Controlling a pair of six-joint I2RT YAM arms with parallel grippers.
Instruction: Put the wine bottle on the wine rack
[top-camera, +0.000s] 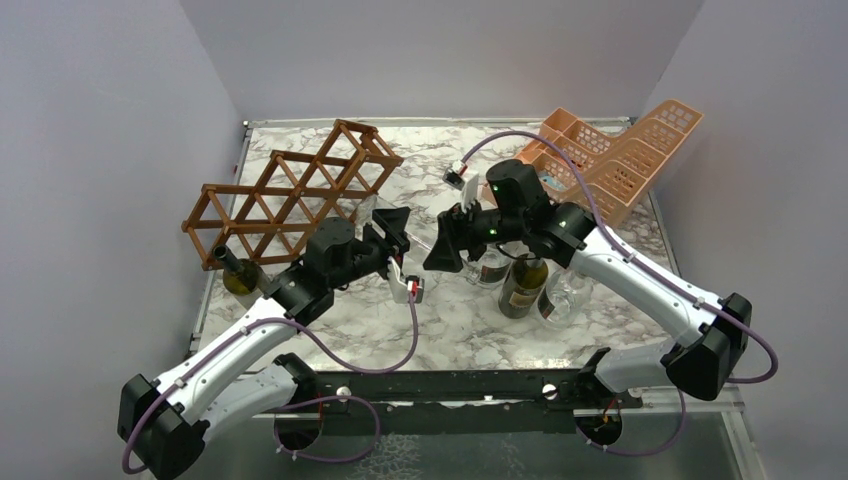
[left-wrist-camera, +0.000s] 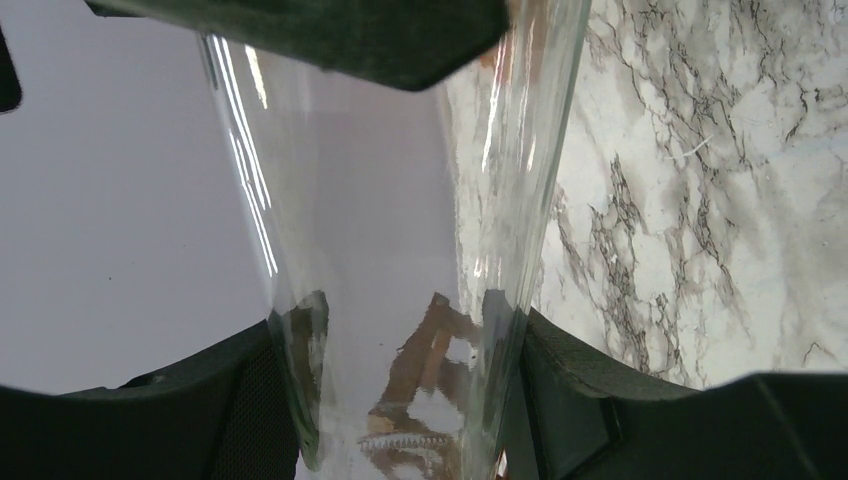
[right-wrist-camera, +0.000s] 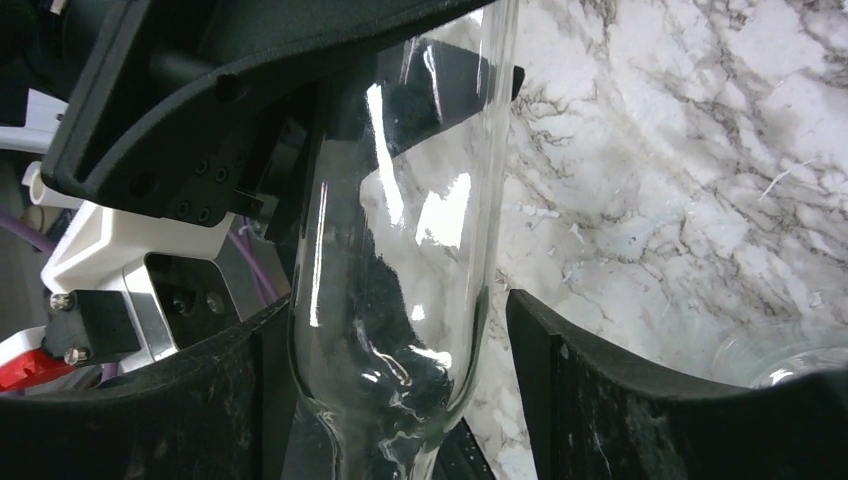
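A clear glass wine bottle (top-camera: 421, 244) hangs above the table's middle between my two grippers. My left gripper (top-camera: 398, 238) is shut on its body; in the left wrist view both pads press the glass (left-wrist-camera: 390, 300). My right gripper (top-camera: 446, 246) straddles the bottle's shoulder (right-wrist-camera: 400, 300) with its jaws apart. Its left pad lies against the glass and a narrow gap shows at the right pad (right-wrist-camera: 560, 400). The brown wooden lattice wine rack (top-camera: 290, 190) stands at the back left, leaning, just behind my left gripper. A green bottle (top-camera: 238, 272) stands in front of its left end.
A dark labelled bottle (top-camera: 523, 285) and clear bottles (top-camera: 565, 295) stand under my right arm. A peach plastic basket rack (top-camera: 620, 160) sits at the back right. Grey walls close the table on three sides.
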